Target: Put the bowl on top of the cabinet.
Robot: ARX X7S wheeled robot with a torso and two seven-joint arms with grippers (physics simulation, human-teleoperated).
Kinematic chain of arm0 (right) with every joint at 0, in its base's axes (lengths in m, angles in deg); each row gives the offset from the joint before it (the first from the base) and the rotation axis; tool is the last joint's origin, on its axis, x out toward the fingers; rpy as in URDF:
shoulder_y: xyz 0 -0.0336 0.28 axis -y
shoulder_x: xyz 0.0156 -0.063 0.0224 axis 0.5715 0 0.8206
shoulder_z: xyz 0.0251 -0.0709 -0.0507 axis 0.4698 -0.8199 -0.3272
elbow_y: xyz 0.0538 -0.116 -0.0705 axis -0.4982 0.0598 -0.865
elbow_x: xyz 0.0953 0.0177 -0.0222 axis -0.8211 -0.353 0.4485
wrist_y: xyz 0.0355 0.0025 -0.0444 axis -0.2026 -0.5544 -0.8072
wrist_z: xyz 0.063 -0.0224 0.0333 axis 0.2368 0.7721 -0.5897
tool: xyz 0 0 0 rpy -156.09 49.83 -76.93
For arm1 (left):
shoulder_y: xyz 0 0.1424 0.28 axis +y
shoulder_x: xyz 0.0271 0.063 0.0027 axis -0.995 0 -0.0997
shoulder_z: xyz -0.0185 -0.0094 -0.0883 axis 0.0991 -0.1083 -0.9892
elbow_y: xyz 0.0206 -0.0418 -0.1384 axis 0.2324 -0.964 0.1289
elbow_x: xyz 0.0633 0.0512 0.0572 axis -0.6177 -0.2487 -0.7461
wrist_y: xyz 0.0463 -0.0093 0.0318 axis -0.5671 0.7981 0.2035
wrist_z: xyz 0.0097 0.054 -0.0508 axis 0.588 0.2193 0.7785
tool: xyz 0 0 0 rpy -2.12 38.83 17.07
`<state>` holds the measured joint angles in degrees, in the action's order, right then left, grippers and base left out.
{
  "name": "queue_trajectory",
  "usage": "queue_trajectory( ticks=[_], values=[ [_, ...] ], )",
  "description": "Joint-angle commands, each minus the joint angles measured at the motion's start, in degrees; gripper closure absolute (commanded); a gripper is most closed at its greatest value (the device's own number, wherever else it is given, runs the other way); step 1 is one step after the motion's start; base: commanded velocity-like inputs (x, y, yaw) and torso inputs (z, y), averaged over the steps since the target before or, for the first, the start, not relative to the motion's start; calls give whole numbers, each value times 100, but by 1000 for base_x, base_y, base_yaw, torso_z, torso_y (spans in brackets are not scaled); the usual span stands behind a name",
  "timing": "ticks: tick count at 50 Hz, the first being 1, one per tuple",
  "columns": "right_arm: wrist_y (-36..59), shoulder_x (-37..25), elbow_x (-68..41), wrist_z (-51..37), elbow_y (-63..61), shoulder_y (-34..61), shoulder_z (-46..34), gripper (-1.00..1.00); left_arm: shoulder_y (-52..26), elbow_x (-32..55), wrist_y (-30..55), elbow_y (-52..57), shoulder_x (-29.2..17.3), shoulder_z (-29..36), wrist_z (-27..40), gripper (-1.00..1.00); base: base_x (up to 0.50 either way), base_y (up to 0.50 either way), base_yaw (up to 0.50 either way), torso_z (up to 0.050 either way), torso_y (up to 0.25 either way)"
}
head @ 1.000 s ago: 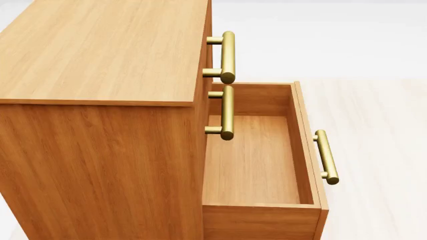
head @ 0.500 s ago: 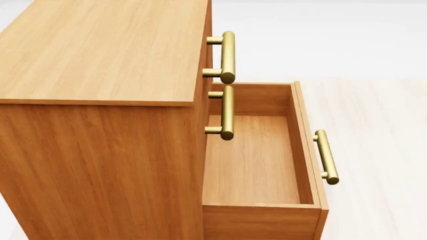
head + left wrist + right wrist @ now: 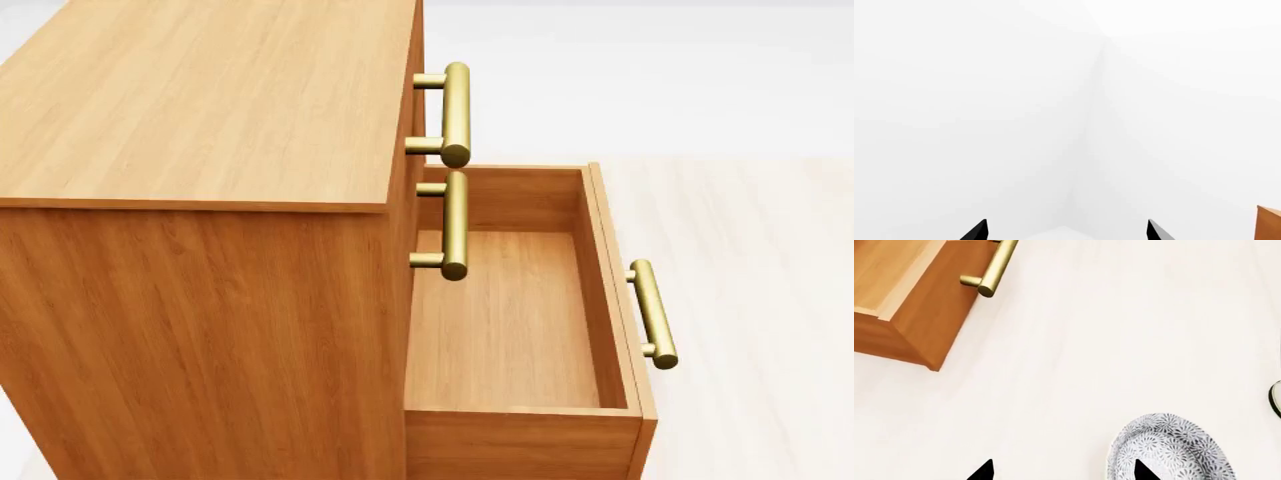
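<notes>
My left pincer [image 3: 1066, 231] is spread wide with nothing in it, just staring at blank white wall. The cabinet [image 3: 200, 110] sits left in my head view, bottom drawer [image 3: 514, 320] pulled out. Right pincer [image 3: 1062, 471] is open too, and the bowl [image 3: 1171, 450] sits on the pale floor [image 3: 1074, 365] right by one fingertip [image 3: 1142, 471], not grabbed.

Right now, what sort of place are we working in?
Probably a bare simulated room: blank white walls, a pale wood-look floor, a wooden cabinet with its bottom drawer open, and a patterned bowl.
</notes>
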<state>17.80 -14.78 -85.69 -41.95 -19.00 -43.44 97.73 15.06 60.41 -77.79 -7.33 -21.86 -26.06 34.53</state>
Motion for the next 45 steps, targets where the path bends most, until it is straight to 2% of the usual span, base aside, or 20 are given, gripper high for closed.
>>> queue_trajectory(
  ticks=[1, 14, 31, 45],
  values=[
    [-21, 177, 138, -209, 288, -3, -162, -100, 2, 8, -38, -43, -6, 0, -3, -100, 0, 0, 0, 0, 0],
    [-435, 130, 608, -291, 389, -366, -438, -100, 20, 25, -31, -27, -23, 4, 31, -100, 0, 0, 0, 0, 0],
    [-238, 345, 975, -271, 939, 647, -1477, -100, 51, 12, -34, -4, -47, 36, 54, -100, 0, 0, 0, 0, 0],
    [-269, 392, 1016, -235, 975, 659, -1601, -100, 60, 6, -49, -4, -59, 55, 77, -100, 0, 0, 0, 0, 0]
  ],
)
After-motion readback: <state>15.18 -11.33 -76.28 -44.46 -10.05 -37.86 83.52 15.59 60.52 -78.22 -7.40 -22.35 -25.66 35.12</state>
